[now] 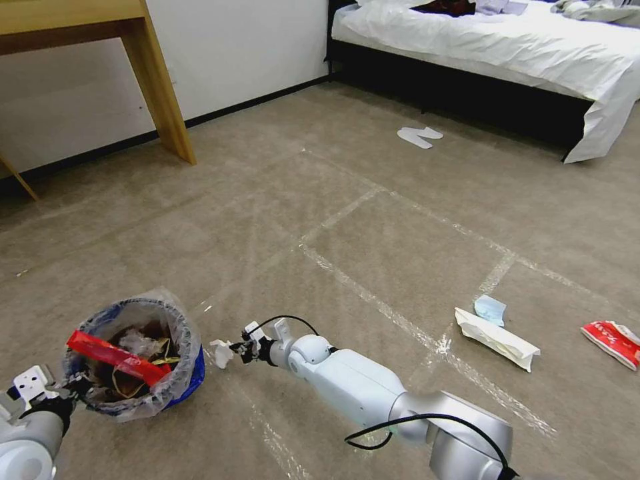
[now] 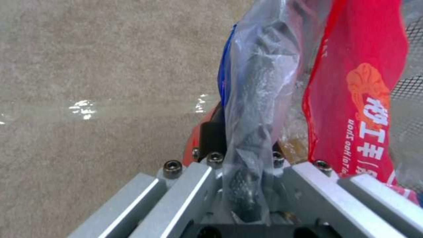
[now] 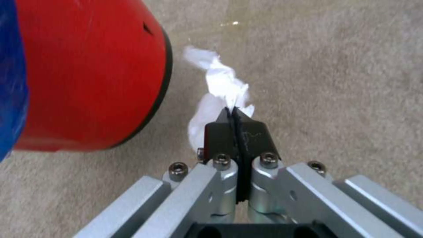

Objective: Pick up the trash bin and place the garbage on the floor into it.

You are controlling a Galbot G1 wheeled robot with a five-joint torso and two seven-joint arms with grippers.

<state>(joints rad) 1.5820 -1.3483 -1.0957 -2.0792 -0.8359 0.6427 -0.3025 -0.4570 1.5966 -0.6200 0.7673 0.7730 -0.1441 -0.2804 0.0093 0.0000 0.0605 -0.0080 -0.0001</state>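
Note:
The red trash bin (image 1: pixel 137 357) with its clear bag hangs at the lower left, holding a red wrapper strip (image 1: pixel 117 357), brown paper and tissue. My left gripper (image 1: pixel 67 387) is shut on the bin's bagged rim (image 2: pixel 251 132), one finger inside and one outside. Just right of the bin, my right gripper (image 1: pixel 235 348) is shut on a crumpled white tissue (image 1: pixel 221 352), which also shows beside the red bin wall (image 3: pixel 88 72) as a tissue (image 3: pixel 220 89) pinched at the fingertips (image 3: pixel 233 132). More garbage lies on the floor at the right: a white packet (image 1: pixel 497 339), a blue mask (image 1: pixel 490 309) and a red-white packet (image 1: pixel 612 341).
Carpet with clear tape lines (image 1: pixel 373 293) covers the floor. A wooden table leg (image 1: pixel 163 93) stands at the far left by the wall. A bed (image 1: pixel 507 47) with white sheets is at the far right, with white slippers (image 1: pixel 419 137) before it.

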